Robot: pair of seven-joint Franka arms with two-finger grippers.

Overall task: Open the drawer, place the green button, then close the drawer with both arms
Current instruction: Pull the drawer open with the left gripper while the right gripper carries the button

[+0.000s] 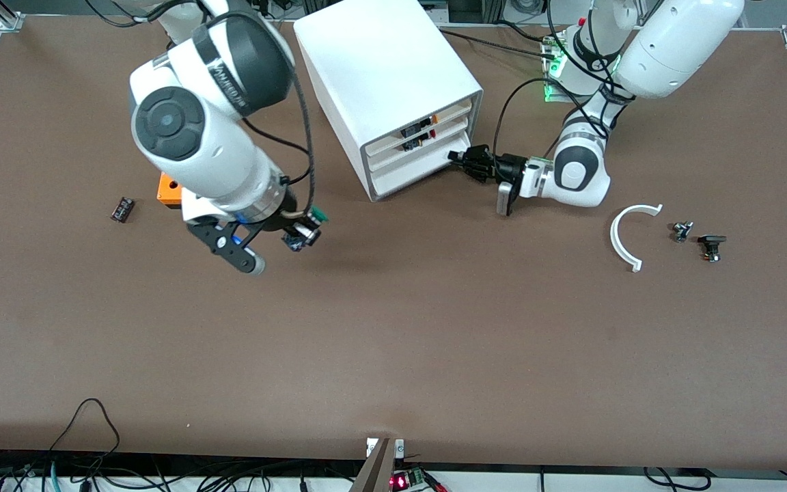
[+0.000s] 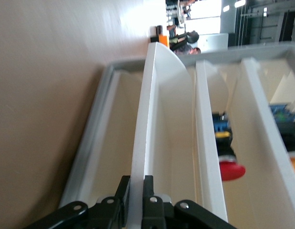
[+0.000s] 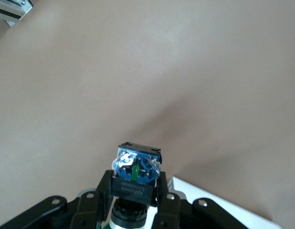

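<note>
The white four-drawer cabinet (image 1: 387,82) stands at the middle back of the table. My left gripper (image 1: 465,160) is at its front, shut on the low white lip of a lower drawer (image 1: 421,160). In the left wrist view the fingers (image 2: 148,191) pinch that lip (image 2: 142,143), and the tray beside it is empty. My right gripper (image 1: 298,236) is over bare table toward the right arm's end, shut on the button (image 1: 305,232). In the right wrist view the button's (image 3: 137,167) grey-blue base sticks out past the fingertips, and the green cap is mostly hidden.
An orange box (image 1: 169,190) and a small black part (image 1: 122,209) lie toward the right arm's end. A white curved piece (image 1: 626,236) and two small dark parts (image 1: 682,231) (image 1: 711,246) lie toward the left arm's end. The upper drawers hold parts, among them a red button (image 2: 230,169).
</note>
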